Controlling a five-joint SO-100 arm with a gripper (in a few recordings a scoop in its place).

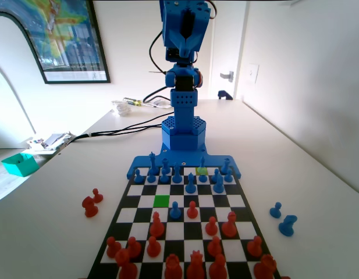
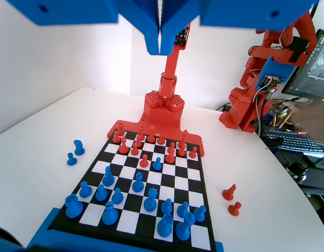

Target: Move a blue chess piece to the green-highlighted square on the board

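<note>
Your blue arm stands folded upright over its base at the fixed view's 12 o'clock, high above the chequered board (image 1: 145, 201). In the wrist view its blocky plastic fingers (image 2: 151, 31) hang pressed together, empty. The flat green-highlighted square (image 1: 162, 200) lies at the board's 10 o'clock, a ball-headed blue chess piece (image 1: 175, 210) just beside it at 4 o'clock.

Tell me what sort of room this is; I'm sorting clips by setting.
Probably a home office or hobby workspace: a white table holding the board, a computer keyboard and monitor alongside, and a framed poster on the wall.
</note>
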